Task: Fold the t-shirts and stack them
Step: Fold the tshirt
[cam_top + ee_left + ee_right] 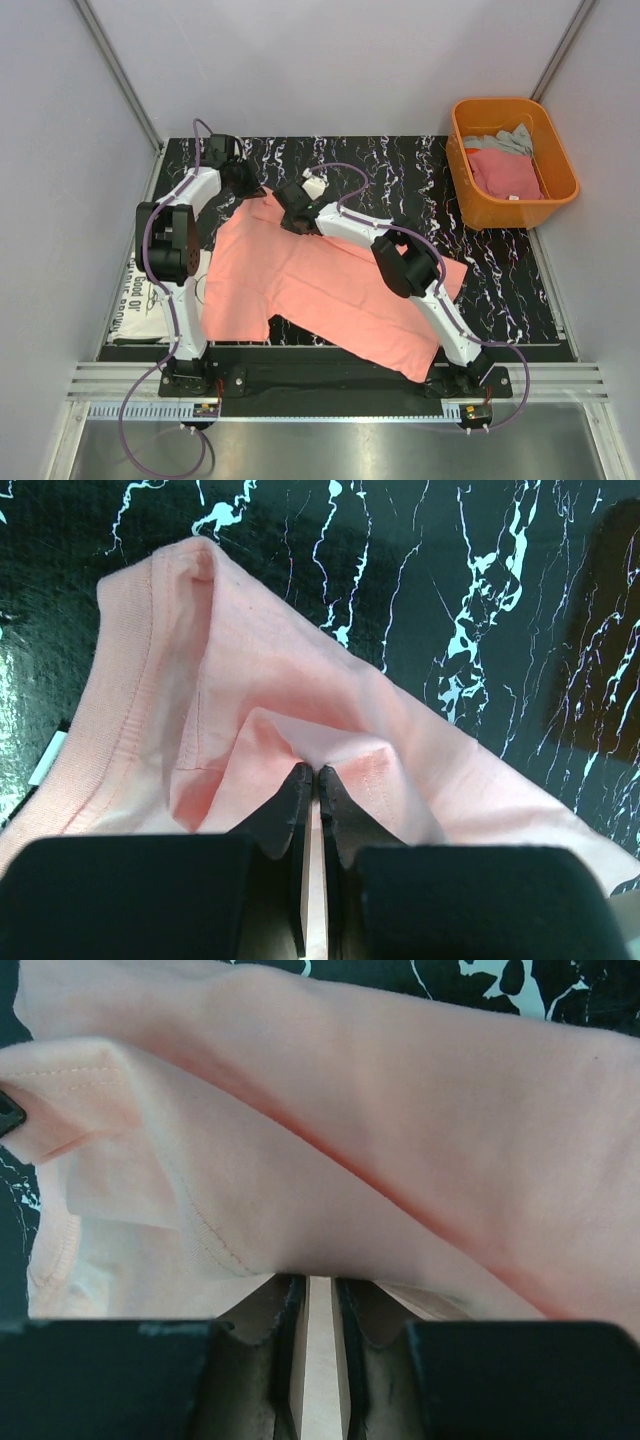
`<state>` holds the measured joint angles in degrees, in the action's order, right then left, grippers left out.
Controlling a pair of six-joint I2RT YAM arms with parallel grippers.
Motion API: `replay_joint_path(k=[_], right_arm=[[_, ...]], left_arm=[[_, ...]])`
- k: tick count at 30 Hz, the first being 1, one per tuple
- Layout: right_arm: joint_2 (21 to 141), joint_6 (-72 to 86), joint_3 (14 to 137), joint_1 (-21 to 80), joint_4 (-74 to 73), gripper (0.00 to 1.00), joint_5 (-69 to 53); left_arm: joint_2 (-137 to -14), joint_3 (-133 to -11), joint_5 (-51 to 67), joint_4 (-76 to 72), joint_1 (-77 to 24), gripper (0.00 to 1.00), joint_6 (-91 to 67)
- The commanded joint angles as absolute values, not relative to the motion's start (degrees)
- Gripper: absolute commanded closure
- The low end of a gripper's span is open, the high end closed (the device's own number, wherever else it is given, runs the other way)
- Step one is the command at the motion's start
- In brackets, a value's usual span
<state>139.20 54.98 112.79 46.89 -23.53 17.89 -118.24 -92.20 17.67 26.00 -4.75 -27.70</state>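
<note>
A salmon-pink t-shirt (320, 285) lies spread across the black marbled table (400, 170). My left gripper (243, 182) is at the shirt's far left corner. In the left wrist view that gripper (317, 770) is shut on a pinched fold of the pink cloth (250, 680), beside a stitched hem. My right gripper (290, 212) sits on the shirt's far edge, just right of the left one. Its jaws (320, 1280) stand narrow with pink cloth (400, 1110) bunched at the tips and running between them. A white t-shirt with black lettering (140, 295) lies partly under the left arm.
An orange plastic tub (470, 205) stands at the back right, holding a grey t-shirt (505, 140) and a deeper pink one (505, 172). Grey walls close in both sides and the back. A metal rail runs along the near edge.
</note>
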Motion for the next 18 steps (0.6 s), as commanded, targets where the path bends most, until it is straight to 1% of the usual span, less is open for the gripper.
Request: replay_joint_path(k=[1, 8, 10, 12, 15, 17, 18], right_arm=[[144.05, 52.04, 115.04, 47.55, -31.98, 0.79, 21.36], [147.92, 48.17, 120.32, 47.81, -37.35, 0.76, 21.27], [148.62, 46.85, 121.2, 47.81, -38.4, 0.79, 21.09], [148.97, 46.06, 122.17, 47.9, -40.07, 0.85, 21.01], [149.33, 43.95, 122.61, 47.9, -41.22, 0.96, 21.01], [149.24, 42.98, 122.7, 47.9, -41.75, 1.0, 21.09], [149.06, 42.72, 122.78, 47.99, -41.92, 1.0, 21.09]], left_arm=[[-116.02, -91.93, 19.25, 23.91, -4.31, 0.93, -27.95], [-115.84, -91.06, 19.42, 23.38, -4.13, 0.93, -27.95], [-115.66, -90.62, 19.42, 23.12, -4.22, 0.93, -28.12], [-115.58, -90.09, 19.51, 22.76, -4.04, 0.93, -28.47], [-115.4, -89.47, 19.77, 21.89, -3.96, 0.93, -29.26], [-115.31, -89.03, 20.04, 21.27, -3.96, 0.93, -29.7], [-115.31, -89.03, 20.21, 21.27, -4.04, 0.93, -29.79]])
